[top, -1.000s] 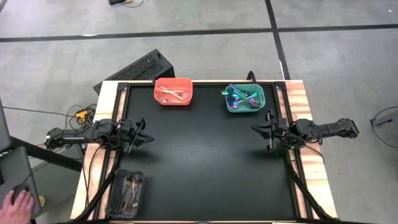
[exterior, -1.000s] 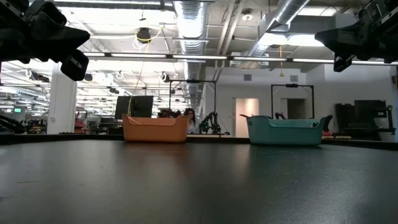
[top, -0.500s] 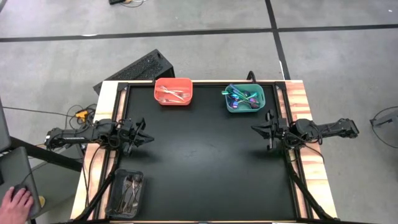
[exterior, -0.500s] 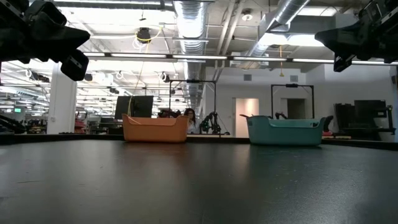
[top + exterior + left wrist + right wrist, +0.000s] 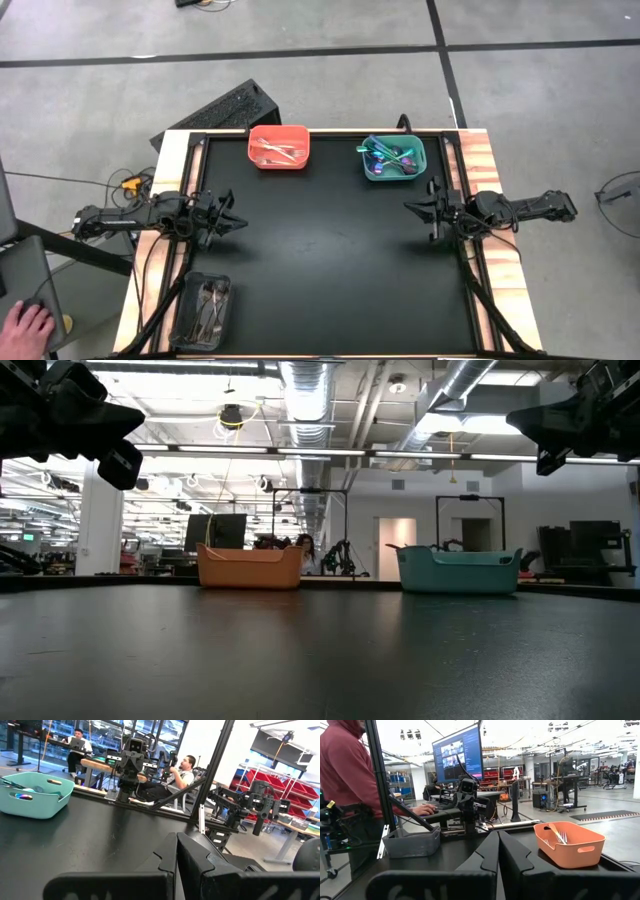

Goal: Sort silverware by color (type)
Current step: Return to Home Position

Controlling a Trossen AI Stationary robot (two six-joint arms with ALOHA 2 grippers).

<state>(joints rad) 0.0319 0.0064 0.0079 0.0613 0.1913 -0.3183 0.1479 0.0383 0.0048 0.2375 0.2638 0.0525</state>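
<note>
Silver forks (image 5: 276,152) lie in the red bin (image 5: 279,131) at the table's far edge. Purple-rainbow and teal-handled pieces (image 5: 392,157) fill the teal bin (image 5: 394,176) to its right. Dark pieces (image 5: 207,305) lie in the black bin (image 5: 190,322) at the near left corner. My left gripper (image 5: 238,222) hovers shut at the table's left side, my right gripper (image 5: 407,207) shut at the right side. Both are raised above the mat and point toward its middle. The wrist views show each pair of fingers closed together, left gripper (image 5: 176,851) and right gripper (image 5: 498,846).
The black mat (image 5: 330,260) between the arms carries nothing loose. A monitor stands beyond the far left corner. A person's hand (image 5: 24,325) rests on a side desk off the near left. A person in a red hoodie (image 5: 347,780) stands beyond the left edge.
</note>
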